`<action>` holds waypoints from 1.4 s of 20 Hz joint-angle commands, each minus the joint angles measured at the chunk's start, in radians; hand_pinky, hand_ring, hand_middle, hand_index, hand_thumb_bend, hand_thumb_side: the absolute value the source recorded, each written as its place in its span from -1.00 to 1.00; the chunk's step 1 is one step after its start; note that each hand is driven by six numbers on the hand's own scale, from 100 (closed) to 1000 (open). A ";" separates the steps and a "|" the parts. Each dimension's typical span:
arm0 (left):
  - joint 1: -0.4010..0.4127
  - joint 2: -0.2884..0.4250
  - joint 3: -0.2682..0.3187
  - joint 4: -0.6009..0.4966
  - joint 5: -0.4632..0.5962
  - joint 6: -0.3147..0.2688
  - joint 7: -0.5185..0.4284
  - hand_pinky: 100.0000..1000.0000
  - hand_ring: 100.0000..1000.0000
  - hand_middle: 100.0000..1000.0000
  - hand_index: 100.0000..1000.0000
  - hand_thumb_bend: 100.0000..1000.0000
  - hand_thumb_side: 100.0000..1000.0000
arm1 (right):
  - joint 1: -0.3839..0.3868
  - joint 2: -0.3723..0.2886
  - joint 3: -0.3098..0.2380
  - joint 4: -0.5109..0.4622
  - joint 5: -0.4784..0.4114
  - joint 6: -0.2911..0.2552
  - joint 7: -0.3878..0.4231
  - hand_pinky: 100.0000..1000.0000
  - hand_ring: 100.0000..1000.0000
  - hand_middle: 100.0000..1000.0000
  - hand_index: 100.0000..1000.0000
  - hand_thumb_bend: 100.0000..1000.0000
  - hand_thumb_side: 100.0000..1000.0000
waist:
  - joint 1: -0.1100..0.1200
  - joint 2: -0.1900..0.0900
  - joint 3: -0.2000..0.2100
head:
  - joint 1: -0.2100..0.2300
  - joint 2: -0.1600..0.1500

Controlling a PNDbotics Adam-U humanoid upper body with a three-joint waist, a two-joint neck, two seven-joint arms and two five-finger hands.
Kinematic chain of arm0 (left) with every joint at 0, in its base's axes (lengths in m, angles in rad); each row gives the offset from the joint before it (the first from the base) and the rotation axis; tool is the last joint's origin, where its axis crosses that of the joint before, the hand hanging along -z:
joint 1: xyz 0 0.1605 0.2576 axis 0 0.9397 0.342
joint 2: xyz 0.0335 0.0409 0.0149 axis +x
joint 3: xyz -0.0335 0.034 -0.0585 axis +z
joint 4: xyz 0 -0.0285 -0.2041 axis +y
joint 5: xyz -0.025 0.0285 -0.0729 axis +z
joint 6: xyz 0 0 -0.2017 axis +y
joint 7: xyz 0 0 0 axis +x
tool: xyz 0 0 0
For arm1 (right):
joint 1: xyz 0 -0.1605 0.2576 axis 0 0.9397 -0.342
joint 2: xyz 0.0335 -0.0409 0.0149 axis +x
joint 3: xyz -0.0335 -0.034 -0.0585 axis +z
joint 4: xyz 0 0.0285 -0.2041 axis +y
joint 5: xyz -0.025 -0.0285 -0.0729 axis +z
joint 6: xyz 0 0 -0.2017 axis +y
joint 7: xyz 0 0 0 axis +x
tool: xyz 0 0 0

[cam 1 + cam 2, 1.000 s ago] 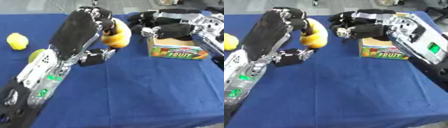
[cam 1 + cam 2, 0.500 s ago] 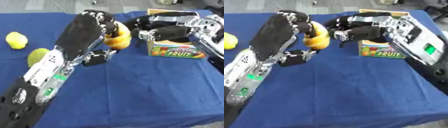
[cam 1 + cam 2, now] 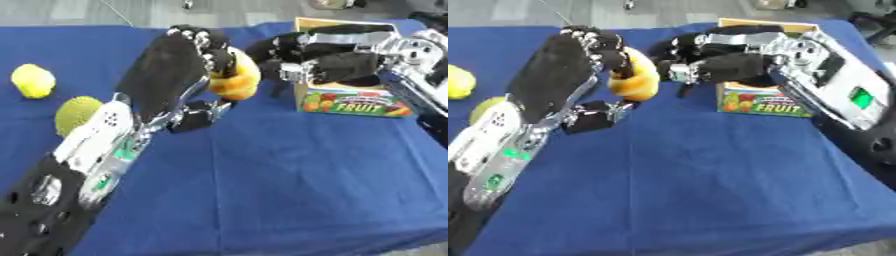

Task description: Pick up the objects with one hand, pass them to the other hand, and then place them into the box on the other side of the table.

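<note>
1. Left eye view: the left hand [image 3: 179, 62] is raised over the blue table [image 3: 289, 190] near its far edge, fingers curled round a yellow-orange fruit [image 3: 234, 80], so it grips the fruit above the cloth. The fruit is plump and smooth, deeper orange toward its lower end. Just to its right stands the fruit box [image 3: 350, 97], an open carton printed with the word FRUIT, near the table's far right corner. A yellow lemon [image 3: 32, 81] and a rough green fruit [image 3: 77, 112] lie by the table's left edge.

2. Right eye view: the right hand [image 3: 724, 62] reaches in front of the box's top toward the held fruit, its fingers bent and spread, holding nothing. Whether its fingertips touch the fruit cannot be told. The left hand's thumb sits below the fruit.
</note>
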 commanded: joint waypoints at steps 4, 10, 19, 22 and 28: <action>-0.024 -0.018 0.011 0.000 -0.028 -0.006 0.016 -0.14 -0.24 -0.40 -0.19 -0.68 -1.00 | -0.018 -0.009 -0.012 -0.015 0.000 -0.003 0.012 0.42 0.80 0.76 0.93 -1.00 0.05 | -0.012 0.000 0.000 | -0.003 -0.005; -0.033 -0.034 0.014 0.003 -0.054 -0.012 0.025 -0.13 -0.24 -0.41 -0.18 -0.67 -1.00 | -0.018 -0.004 -0.008 -0.015 0.013 0.005 0.010 0.41 0.80 0.76 0.92 -1.00 0.06 | -0.013 0.001 0.002 | -0.003 -0.004; -0.044 -0.048 0.017 -0.002 -0.075 -0.015 0.030 -0.13 -0.23 -0.42 -0.17 -0.65 -1.00 | -0.019 0.000 0.000 -0.015 0.034 0.006 0.022 0.41 0.80 0.75 0.91 -1.00 0.00 | -0.014 0.003 0.005 | -0.001 -0.005; -0.047 -0.050 0.020 -0.006 -0.083 -0.013 0.031 -0.13 -0.23 -0.42 -0.17 -0.65 -1.00 | -0.018 0.001 0.000 -0.015 0.041 0.006 0.026 0.41 0.79 0.74 0.90 -1.00 -0.06 | -0.014 0.004 0.006 | -0.001 -0.007; -0.050 -0.056 0.020 -0.015 -0.086 -0.011 0.031 -0.13 -0.23 -0.42 -0.17 -0.65 -1.00 | -0.017 0.002 -0.002 -0.015 0.039 0.014 0.016 0.35 0.72 0.66 0.83 -1.00 -0.16 | -0.013 0.006 0.006 | -0.003 -0.007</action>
